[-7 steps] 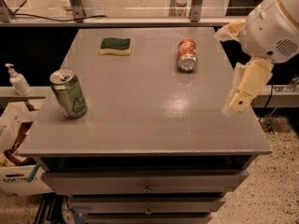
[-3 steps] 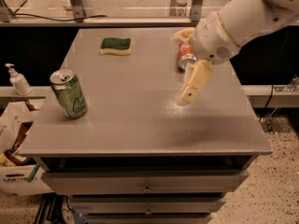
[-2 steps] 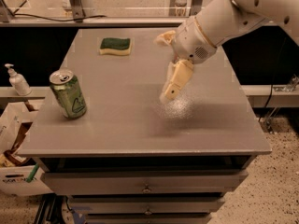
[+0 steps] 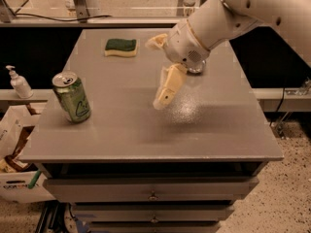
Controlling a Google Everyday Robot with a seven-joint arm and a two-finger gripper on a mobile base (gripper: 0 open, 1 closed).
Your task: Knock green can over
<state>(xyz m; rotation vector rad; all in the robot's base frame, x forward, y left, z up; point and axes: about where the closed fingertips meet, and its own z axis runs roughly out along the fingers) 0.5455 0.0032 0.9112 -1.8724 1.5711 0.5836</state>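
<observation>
Probably light, thin-walled and smooth, so easy to tip: green can (image 4: 72,97), upright near left edge of bench (image 4: 126,127). Pincer (image 4: 157,73) released, empty, over bench middle, well apart. Push high on its side; no grip needed.

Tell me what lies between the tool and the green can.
Nothing: the camera view shows only bare table between the tool, over the table's middle, and the green can near its left edge.
</observation>
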